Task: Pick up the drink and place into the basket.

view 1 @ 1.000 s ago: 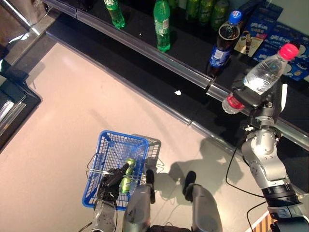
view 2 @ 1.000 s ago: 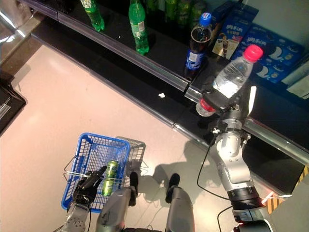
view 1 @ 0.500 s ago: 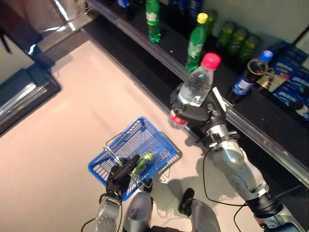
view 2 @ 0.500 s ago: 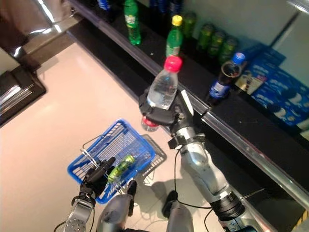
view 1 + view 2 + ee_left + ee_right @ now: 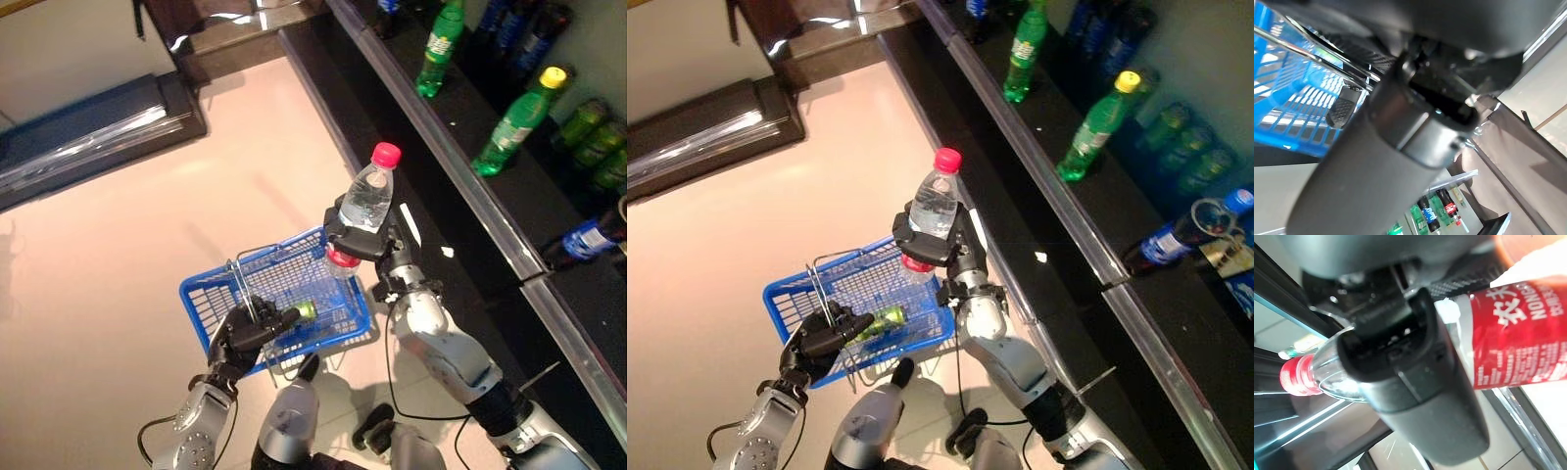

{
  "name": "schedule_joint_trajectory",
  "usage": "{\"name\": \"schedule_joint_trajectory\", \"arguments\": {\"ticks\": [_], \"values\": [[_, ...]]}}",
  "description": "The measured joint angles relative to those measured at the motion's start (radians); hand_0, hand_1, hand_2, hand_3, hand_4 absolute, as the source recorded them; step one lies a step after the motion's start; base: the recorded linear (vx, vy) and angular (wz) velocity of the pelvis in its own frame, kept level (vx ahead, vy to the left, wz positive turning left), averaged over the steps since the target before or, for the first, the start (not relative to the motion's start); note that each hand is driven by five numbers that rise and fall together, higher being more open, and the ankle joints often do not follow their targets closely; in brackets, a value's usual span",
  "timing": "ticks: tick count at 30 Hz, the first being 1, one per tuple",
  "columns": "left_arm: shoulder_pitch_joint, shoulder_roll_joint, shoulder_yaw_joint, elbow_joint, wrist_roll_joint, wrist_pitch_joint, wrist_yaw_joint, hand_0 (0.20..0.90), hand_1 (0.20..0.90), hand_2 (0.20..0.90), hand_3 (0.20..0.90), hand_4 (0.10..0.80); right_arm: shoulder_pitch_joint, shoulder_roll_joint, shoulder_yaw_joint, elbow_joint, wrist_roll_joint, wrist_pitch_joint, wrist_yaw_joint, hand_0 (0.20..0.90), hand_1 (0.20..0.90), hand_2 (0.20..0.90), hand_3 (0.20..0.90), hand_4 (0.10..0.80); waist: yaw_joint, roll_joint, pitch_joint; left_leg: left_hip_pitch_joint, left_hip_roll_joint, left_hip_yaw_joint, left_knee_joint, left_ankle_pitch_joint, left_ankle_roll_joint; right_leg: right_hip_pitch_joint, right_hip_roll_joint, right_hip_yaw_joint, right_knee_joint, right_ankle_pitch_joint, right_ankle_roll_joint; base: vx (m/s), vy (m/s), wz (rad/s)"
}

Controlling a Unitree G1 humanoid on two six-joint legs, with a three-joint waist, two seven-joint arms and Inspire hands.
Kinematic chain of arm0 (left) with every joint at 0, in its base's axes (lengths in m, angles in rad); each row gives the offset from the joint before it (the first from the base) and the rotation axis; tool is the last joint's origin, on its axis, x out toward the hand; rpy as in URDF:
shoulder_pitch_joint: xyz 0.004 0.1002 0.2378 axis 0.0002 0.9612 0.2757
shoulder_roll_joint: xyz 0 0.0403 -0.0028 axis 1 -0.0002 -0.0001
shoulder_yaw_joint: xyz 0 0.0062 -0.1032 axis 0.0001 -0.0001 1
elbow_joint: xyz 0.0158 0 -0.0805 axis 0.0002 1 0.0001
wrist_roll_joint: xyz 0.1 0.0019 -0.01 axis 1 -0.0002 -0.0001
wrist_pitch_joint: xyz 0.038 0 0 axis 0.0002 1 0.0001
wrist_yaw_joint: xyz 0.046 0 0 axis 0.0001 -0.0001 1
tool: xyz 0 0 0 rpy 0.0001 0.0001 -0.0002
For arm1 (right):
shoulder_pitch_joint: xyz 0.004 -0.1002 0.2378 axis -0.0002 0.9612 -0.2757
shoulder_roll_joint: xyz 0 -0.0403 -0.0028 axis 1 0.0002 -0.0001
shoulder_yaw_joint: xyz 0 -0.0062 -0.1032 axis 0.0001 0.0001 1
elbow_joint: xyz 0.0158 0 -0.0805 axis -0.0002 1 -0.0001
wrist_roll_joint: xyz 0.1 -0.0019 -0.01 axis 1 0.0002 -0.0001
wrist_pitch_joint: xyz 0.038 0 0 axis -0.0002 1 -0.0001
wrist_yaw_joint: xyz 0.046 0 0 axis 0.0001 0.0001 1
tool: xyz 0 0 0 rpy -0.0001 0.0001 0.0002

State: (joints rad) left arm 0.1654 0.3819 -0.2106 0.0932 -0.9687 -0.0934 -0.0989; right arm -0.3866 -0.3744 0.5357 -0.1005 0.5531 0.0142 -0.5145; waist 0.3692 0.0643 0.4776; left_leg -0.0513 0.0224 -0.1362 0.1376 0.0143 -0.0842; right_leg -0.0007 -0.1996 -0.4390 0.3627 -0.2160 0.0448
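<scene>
From the left eye view, I have the water bottle [image 5: 369,204] clamped in my right hand [image 5: 361,240], its long axis close to upright with the pink cap above the hand. It hangs over the shelf-side end of the blue basket [image 5: 211,299], its red-labelled base just above the rim — so the coming move, as I judge it, is downward and slightly toward the basket's middle. My left hand [image 5: 242,334] is curled round the basket's wire handle at the end of the basket away from the shelf. A green can [image 5: 299,312] lies on its side inside the basket, just beside that hand, and could crowd the landing spot.

The right eye view shows the same: bottle above the basket's shelf-side end, green bottles [image 5: 1095,135] standing on the dark shelf [image 5: 1136,186] well apart from the basket.

My left wrist view shows blue mesh and wire handle past the fingers.

My right wrist view shows fingers wrapped across the clear body between red label and cap.
</scene>
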Motion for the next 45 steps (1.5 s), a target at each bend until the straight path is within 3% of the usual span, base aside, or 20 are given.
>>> {"name": "schedule_joint_trajectory", "arguments": {"ticks": [6, 16, 28, 37, 45], "values": [[0.001, 0.033, -0.003, -0.051, -0.006, 0.016, -0.007, 0.300, 0.300, 0.300, 0.200, 0.100, -0.002, 0.040, 0.053, 0.083, -0.001, -0.001, -0.046, 0.300, 0.300, 0.300, 0.200, 0.100, 0.042, 0.000, 0.000, -0.008, -0.014, -0.043, 0.001, 0.000, 0.000, 0.019, -0.013, -0.044, -0.001, -0.013, 0.009, 0.049, -0.055, 0.23], [-0.009, 0.103, -0.023, -0.161, 0.001, 0.086, -0.087, 0.300, 0.300, 0.300, 0.200, 0.100, -0.004, 0.099, 0.134, 0.218, -0.003, -0.001, -0.068, 0.300, 0.300, 0.300, 0.200, 0.100, 0.097, -0.006, -0.003, -0.009, -0.029, -0.074, 0.002, 0.000, 0.002, 0.026, -0.022, -0.048, 0.004, -0.029, 0.016, 0.034, -0.027, 0.08], [-0.011, 0.107, -0.048, -0.161, 0.000, 0.153, -0.119, 0.300, 0.300, 0.300, 0.200, 0.100, -0.016, 0.122, 0.140, 0.262, -0.016, -0.003, -0.078, 0.300, 0.300, 0.300, 0.200, 0.100, 0.105, -0.011, -0.005, -0.022, -0.030, -0.077, 0.001, 0.000, 0.002, 0.016, -0.021, -0.049, 0.004, -0.028, 0.016, 0.000, 0.000, 0.00], [-0.039, 0.109, -0.046, -0.193, -0.014, 0.153, -0.160, 0.300, 0.300, 0.300, 0.200, 0.100, -0.033, 0.145, 0.140, 0.503, -0.045, -0.004, -0.076, 0.300, 0.300, 0.300, 0.200, 0.100, 0.123, -0.011, -0.006, -0.027, -0.031, -0.083, 0.001, 0.000, 0.002, 0.014, -0.021, -0.054, 0.002, -0.029, 0.017, 0.000, 0.002, 0.01], [-0.053, 0.105, -0.039, -0.247, -0.160, 0.212, -0.207, 0.300, 0.300, 0.300, 0.200, 0.100, -0.031, 0.198, 0.147, 0.597, -0.043, -0.003, -0.067, 0.300, 0.300, 0.300, 0.200, 0.100, 0.129, -0.011, -0.006, -0.039, -0.033, -0.102, 0.002, 0.000, 0.002, 0.011, -0.026, -0.077, -0.002, -0.030, 0.019, -0.008, -0.003, 0.07]]}}
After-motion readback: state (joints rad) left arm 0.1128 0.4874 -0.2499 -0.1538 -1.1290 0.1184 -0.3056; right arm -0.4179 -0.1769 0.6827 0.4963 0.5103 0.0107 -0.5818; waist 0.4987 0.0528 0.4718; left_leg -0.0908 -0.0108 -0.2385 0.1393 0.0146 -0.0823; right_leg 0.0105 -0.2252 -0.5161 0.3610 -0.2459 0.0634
